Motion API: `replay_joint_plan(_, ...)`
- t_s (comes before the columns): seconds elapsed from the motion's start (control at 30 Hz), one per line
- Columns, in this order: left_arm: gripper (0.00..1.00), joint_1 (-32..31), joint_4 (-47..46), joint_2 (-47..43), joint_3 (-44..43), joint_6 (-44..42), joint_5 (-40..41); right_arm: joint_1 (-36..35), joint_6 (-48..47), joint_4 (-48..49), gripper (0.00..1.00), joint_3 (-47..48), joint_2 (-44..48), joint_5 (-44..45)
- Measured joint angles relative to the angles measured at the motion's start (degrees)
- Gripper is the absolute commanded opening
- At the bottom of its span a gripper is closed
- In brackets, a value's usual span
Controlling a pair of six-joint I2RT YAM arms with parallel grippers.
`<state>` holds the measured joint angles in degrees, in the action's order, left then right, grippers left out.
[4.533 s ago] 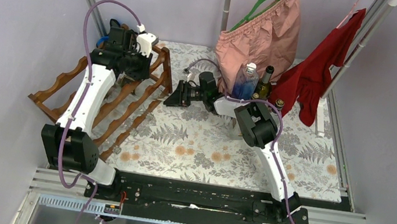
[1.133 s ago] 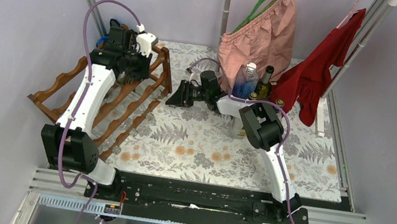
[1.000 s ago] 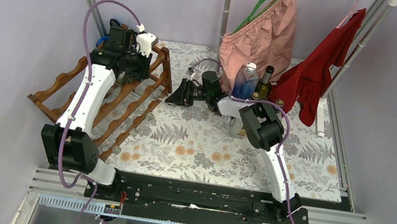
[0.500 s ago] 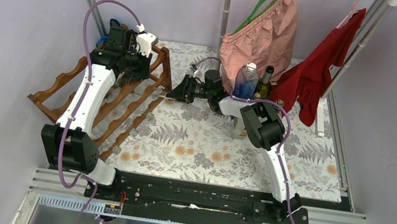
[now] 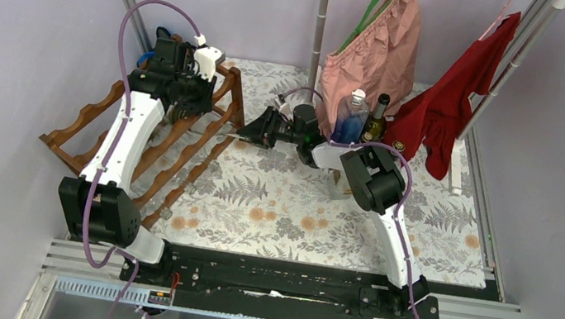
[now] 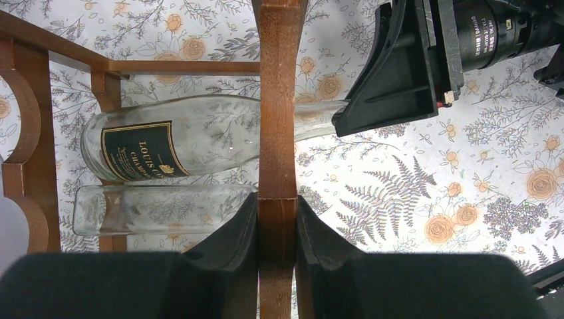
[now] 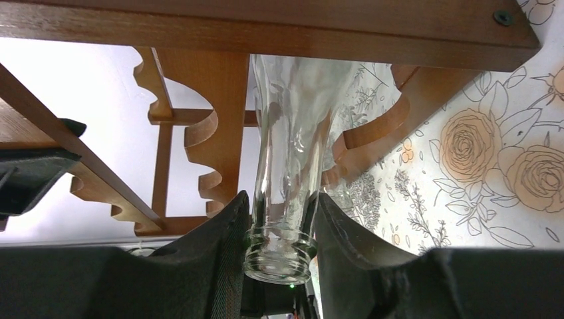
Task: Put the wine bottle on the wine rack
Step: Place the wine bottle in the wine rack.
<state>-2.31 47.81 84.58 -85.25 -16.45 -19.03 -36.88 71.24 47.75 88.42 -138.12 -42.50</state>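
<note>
**Item 1: wine bottle (image 6: 179, 136).** Clear glass with a dark, gold-edged label, lying on its side inside the wine rack (image 6: 276, 80). The body lay beyond the right gripper's fingertips, on the far side of a rail. The neck ran under that rail and back to the gripper. Judged nearly seated, with release not yet made.

**Item 2: right gripper (image 7: 279, 212).** Pinched the bottle's neck just above the lip, one finger on each side. The neck was probably chosen so that the wide body could pass between the rails first, with the gripper outside the frame.

**Item 3: left gripper (image 6: 277, 198).** Pressed onto a wooden rail of the rack, one finger on each face. Judged a bracing hold, so that the light frame would not slide or tip on the counter (image 5: 297, 212) as the bottle was pushed in from the opposite side.

**Item 4: second glass bottle (image 6: 153, 209).** Clear, no label showing, lying just beside the first and nearer the left gripper. Whether the two touched could not be told.

**Item 5: blue-tinted bottle (image 5: 350, 115) and dark bottle (image 5: 377, 116).** Both upright behind the right gripper's arm, well apart from the rack and not handled.
</note>
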Motion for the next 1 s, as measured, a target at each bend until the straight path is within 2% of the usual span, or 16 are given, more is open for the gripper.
replay_joint_plan(0.33, 0.13, 0.0, 0.0, 0.0, 0.0, 0.0, 0.0, -0.1, 4.0, 1.9, 0.00, -0.6, 0.0, 0.3)
replay_joint_plan(0.73, 0.13, 0.0, 0.0, 0.0, 0.0, 0.0, 0.0, -0.3, 10.8, 12.7, 0.00, -2.3, -3.6, -0.2)
replay_joint_plan(1.0, 0.13, 0.0, 0.0, 0.0, 0.0, 0.0, -0.1, -0.3, 12.3, 15.9, 0.00, -2.1, -4.6, -0.6)
